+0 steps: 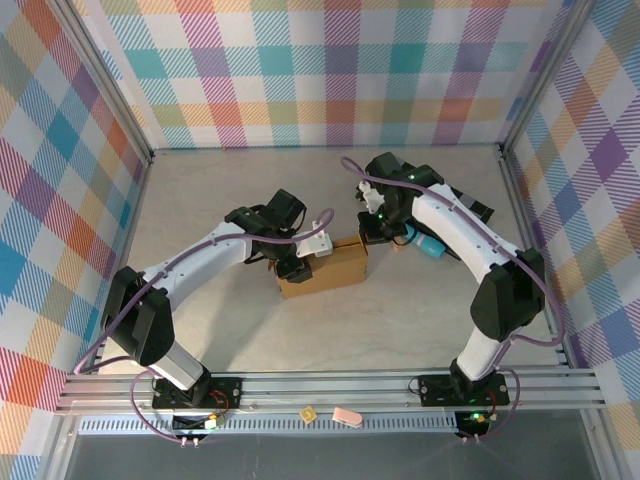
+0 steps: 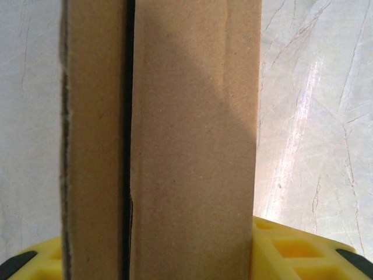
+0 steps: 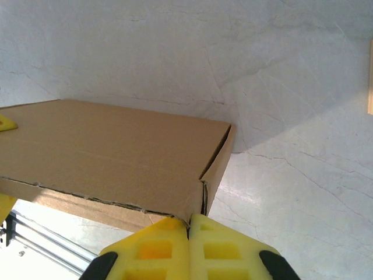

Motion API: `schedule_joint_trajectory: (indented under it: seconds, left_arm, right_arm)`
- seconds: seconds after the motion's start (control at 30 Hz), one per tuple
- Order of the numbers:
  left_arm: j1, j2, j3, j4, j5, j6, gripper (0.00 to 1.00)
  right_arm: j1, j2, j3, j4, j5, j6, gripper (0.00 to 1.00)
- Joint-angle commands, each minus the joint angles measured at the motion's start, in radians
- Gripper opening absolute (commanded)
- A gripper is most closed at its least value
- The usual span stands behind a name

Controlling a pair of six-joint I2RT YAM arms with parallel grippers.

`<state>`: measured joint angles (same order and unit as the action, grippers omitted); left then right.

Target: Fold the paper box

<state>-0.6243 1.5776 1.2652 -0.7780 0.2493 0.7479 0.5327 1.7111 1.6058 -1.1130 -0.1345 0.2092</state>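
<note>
Yellow fingers of the left gripper sit closest to the lens, one on either side of the paper box; grip still part open, not yet clamped on the box; a dark slit runs between two of its panels. Right gripper: yellow fingers closed flat together, tips touching the box's corner; whether any cardboard is nipped between them cannot be told. From above, the box stands as a brown block about mid-table on the pale table; left gripper over its left half, right gripper at its far right corner.
</note>
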Motion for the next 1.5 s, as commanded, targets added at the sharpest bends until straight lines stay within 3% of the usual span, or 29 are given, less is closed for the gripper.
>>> schedule_joint_trajectory:
  seconds: [0.0,0.33,0.83,1.0,1.1,1.2,1.33,1.47]
  left_arm:
    - [0.009,0.019,0.014,0.013,0.016,-0.010,0.47]
    - [0.012,-0.013,-0.002,0.086,-0.009,-0.090,0.52]
    - [0.055,-0.167,-0.095,0.215,0.083,-0.311,0.68]
    - [0.060,-0.192,-0.110,0.243,0.056,-0.355,0.70]
    - [0.064,-0.230,-0.105,0.282,-0.003,-0.432,0.69]
    - [0.066,-0.270,-0.072,0.259,-0.148,-0.547,0.65]
    - [0.069,-0.314,-0.007,0.075,-0.308,-0.713,0.51]
    - [0.073,-0.316,0.020,-0.149,-0.320,-0.813,0.42]
  right_arm:
    - [0.021,0.004,-0.001,-0.029,-0.013,0.056,0.00]
    - [0.062,-0.106,-0.191,0.138,0.077,0.079,0.00]
    - [0.074,-0.098,-0.171,0.136,0.102,0.085,0.00]
    - [0.081,-0.098,-0.171,0.140,0.108,0.087,0.00]
    - [0.086,-0.097,-0.170,0.140,0.113,0.090,0.00]
    - [0.089,-0.095,-0.169,0.140,0.121,0.098,0.00]
    - [0.091,-0.096,-0.168,0.139,0.127,0.099,0.00]
    - [0.090,-0.090,-0.163,0.135,0.128,0.098,0.00]
